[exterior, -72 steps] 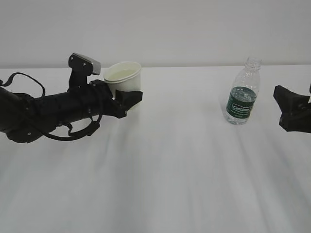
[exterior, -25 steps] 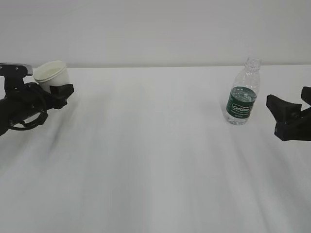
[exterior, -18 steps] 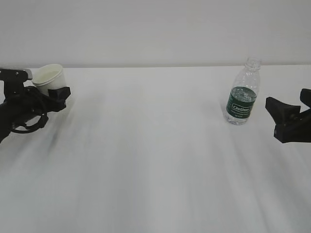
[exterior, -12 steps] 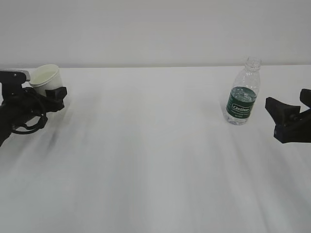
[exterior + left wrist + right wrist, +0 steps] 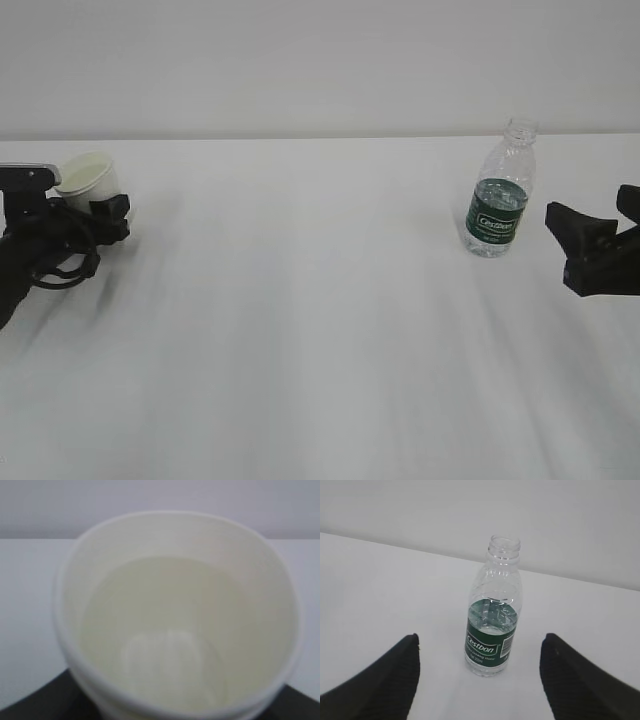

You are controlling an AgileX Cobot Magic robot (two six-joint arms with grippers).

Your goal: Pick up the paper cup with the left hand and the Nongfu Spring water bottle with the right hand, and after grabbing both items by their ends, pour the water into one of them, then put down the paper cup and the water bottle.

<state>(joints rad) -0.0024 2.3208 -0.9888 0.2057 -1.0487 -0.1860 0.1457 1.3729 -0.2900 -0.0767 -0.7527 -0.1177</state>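
The left claw is gripping the paper cup at the bench edge; the right claw is hanging spread beside the standing water bottle.

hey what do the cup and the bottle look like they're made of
The paper cup: likely paper, matte white outside, cream inside, with a rolled rim. The water bottle: clear, glossy, ribbed plastic, see-through down to its water, with a dark green printed label, probably plastic film.
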